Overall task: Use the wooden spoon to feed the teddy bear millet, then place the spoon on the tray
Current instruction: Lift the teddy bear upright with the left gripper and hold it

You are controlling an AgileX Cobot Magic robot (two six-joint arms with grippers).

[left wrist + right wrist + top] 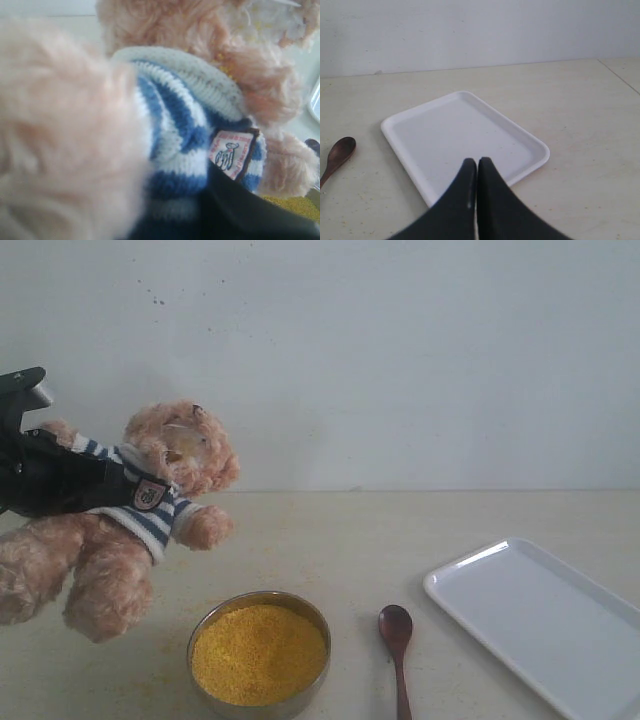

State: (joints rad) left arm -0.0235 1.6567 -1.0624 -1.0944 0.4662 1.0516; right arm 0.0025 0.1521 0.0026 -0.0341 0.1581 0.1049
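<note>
Closest to me, a round shallow metal bowl (262, 596) is sitting on the pale surface (330, 540), brimming with fine bright yellow millet (258, 652). Just beside it, a small dark reddish-brown wooden spoon (397, 640) is lying flat between the bowl and a flat white rectangular tray (540, 630). Its oval end is pointing toward the back wall and its thin handle is running toward the near edge. Off to the left, the left gripper (100, 485) is pinching the striped torso of a fluffy light-brown teddy bear (150, 510), holding it tilted in the air with its face leaning toward the bowl. The right gripper (476, 172) is hovering over the near end of the tray (465, 140), its black fingers pressed together on nothing. The spoon (337, 152) is lying off to one side of it, past the tray's edge. Being free and nearer, the right arm looks the likelier one to fetch the spoon, spreading first and closing across the handle.
</note>
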